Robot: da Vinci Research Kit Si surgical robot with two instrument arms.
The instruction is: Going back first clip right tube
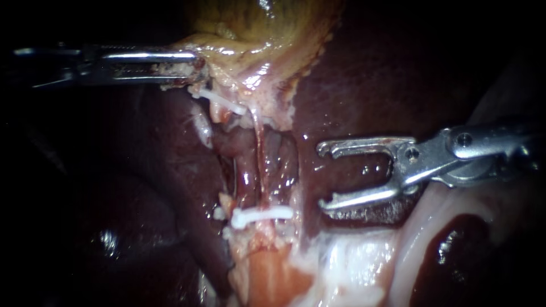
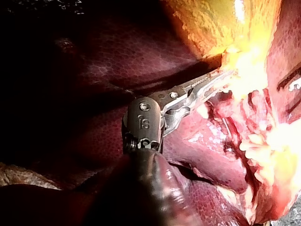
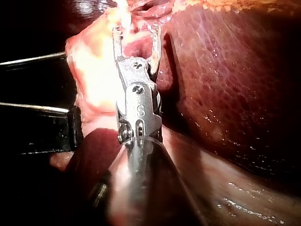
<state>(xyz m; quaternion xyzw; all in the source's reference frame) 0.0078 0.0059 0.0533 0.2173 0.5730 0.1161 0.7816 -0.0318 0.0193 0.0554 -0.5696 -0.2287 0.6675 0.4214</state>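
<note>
Endoscope view: left tool [image 1: 196, 67] clenched on gallbladder [image 1: 256, 28] edge, right tool [image 1: 323, 177] released beside the white clip [image 1: 261, 216] crossing the tube [image 1: 260, 165], likely soft, slick and tearable; left wrist view confirms that grip, right wrist view the empty jaws; hold neighbouring tissue only.

Gallbladder [image 1: 267, 28] top centre, liver [image 1: 387, 74] behind it and to both sides. Left instrument [image 1: 193, 67] enters upper left, jaws clamped on gallbladder's lower left edge. Upper clip [image 1: 222, 102] just below those jaws; lower clip [image 1: 261, 216] crosses the tube [image 1: 260, 159] further down. Right instrument [image 1: 322, 177] enters from right, jaws apart over liver, right of tube, clear of lower clip.
</note>
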